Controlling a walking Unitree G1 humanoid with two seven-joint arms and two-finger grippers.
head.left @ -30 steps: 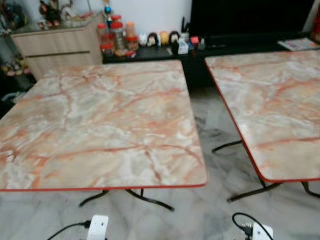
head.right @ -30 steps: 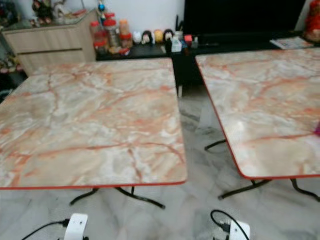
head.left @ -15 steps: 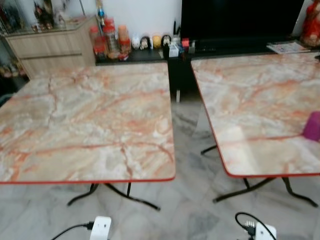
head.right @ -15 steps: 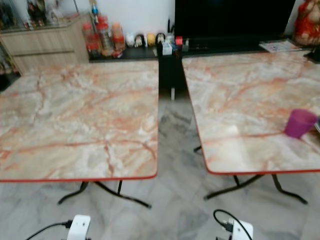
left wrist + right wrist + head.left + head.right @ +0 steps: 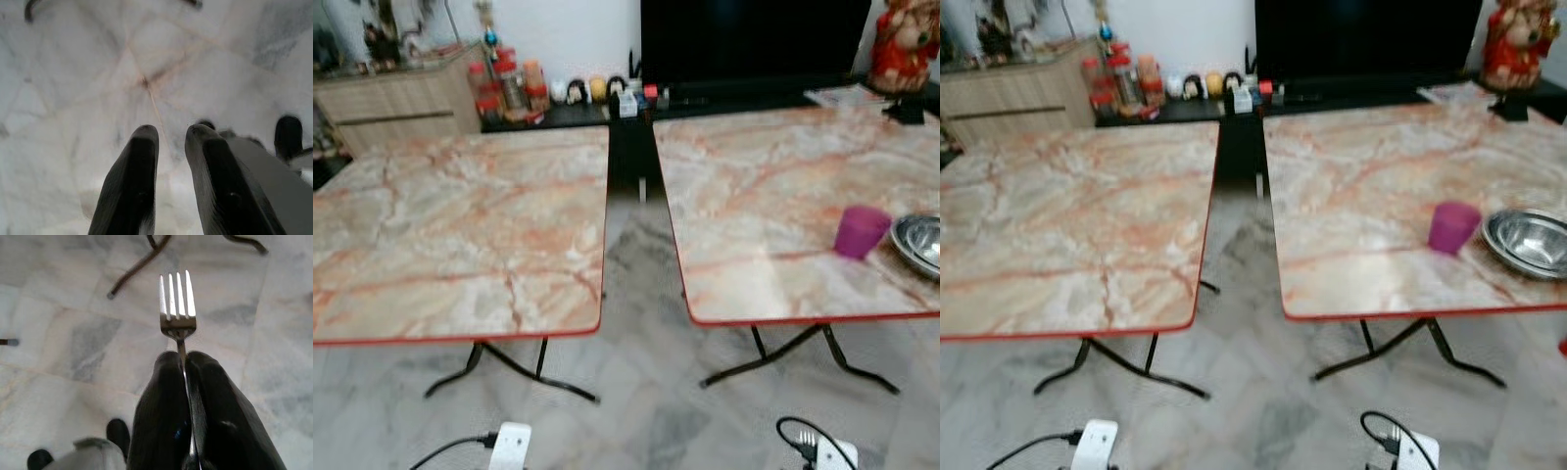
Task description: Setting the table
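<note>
Head views: two marble tabletops, floor gap between. On the right tabletop (image 5: 1371, 176), a purple cup (image 5: 1452, 226) stands upright, contents not visible; a steel bowl (image 5: 1528, 242) sits just beside it, looks empty.
Left wrist view: left gripper (image 5: 168, 134) points down at the floor, jaws slightly apart, holding nothing.
Right wrist view: right gripper (image 5: 182, 363) jaws clamped on a fork (image 5: 177, 303), tines pointing away over the floor.
</note>
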